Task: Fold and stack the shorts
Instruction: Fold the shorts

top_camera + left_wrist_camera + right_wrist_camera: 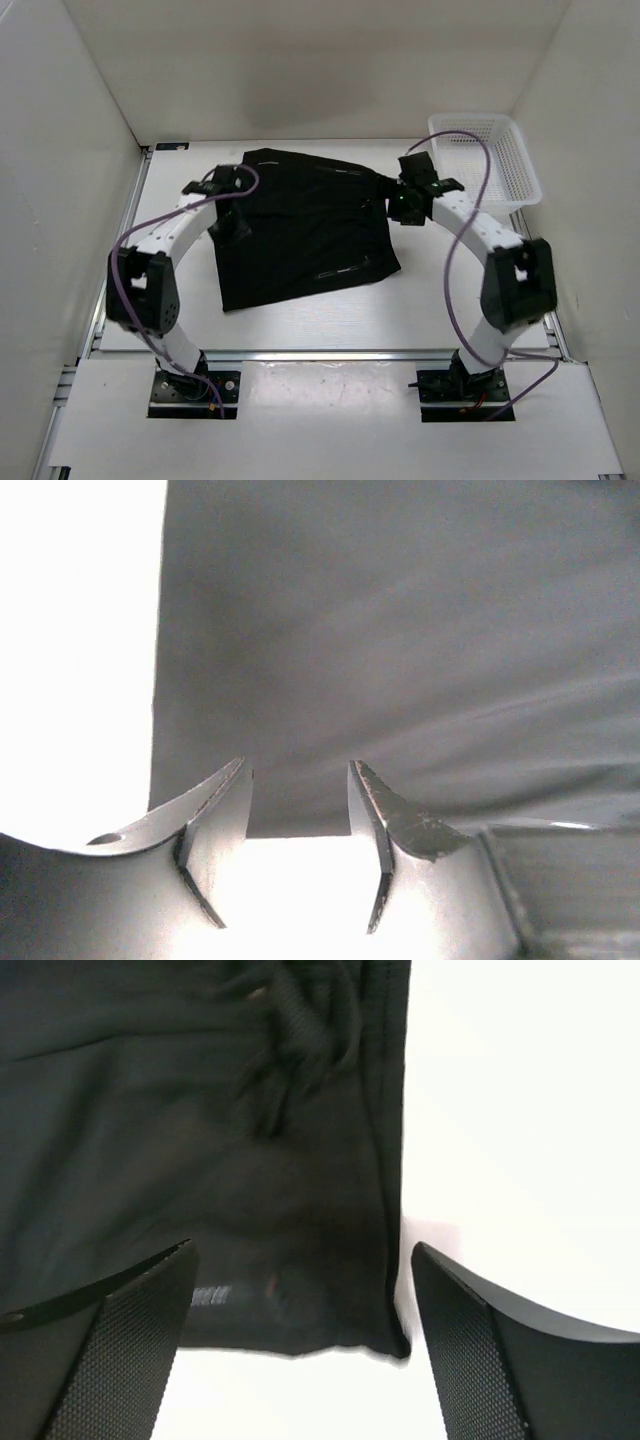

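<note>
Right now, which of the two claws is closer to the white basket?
Right. The right gripper is at the right edge of the shorts, just left of the basket. The left gripper is over the shorts' left edge, with the whole garment between it and the basket.

white mesh basket (521,160) on table (330,316)

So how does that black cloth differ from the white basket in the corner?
The shorts are black; the basket is white. The shorts are soft cloth lying flat mid-table; the basket is open mesh with upright walls, at the far right corner. The shorts spread wider than the basket. Both rest on the table.
</note>
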Robot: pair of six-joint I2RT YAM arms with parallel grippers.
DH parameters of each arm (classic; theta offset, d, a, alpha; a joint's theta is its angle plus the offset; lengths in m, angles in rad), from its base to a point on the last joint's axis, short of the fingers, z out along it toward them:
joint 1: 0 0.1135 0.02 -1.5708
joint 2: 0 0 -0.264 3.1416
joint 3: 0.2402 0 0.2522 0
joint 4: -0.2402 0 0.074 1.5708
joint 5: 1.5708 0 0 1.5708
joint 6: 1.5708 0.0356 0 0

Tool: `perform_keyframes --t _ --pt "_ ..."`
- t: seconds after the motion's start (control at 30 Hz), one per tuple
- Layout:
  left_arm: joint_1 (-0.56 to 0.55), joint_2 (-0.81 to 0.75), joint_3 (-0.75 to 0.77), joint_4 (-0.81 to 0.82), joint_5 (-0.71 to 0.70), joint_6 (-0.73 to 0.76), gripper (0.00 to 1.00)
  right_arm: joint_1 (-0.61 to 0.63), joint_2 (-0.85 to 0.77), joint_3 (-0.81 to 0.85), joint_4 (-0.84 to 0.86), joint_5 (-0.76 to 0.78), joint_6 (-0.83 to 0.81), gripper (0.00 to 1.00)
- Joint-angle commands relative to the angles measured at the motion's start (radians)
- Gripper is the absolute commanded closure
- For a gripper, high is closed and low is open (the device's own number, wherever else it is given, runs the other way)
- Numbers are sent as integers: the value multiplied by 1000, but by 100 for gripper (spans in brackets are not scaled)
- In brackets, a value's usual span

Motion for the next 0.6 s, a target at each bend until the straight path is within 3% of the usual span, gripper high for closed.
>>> perform_keyframes --t 0.0,0.13,0.3,0.4,0.47,0.57 --pt "44 -167 -228 -69 15 -122 46 7 -205 -94 -3 17 13 8" --pt "44 -351 -450 -66 118 -234 44 7 -363 -315 6 -36 39 11" --pt "55 -367 -552 -10 155 -290 40 7 -451 -466 15 -104 73 16" --pt "55 -310 -573 20 165 -290 37 7 -506 -524 15 -148 95 0" --pt "55 -281 -596 55 176 -290 32 -6 -515 -549 15 -182 108 0" --pt "55 -252 -596 76 167 -290 31 -33 -537 -592 43 -227 150 0"
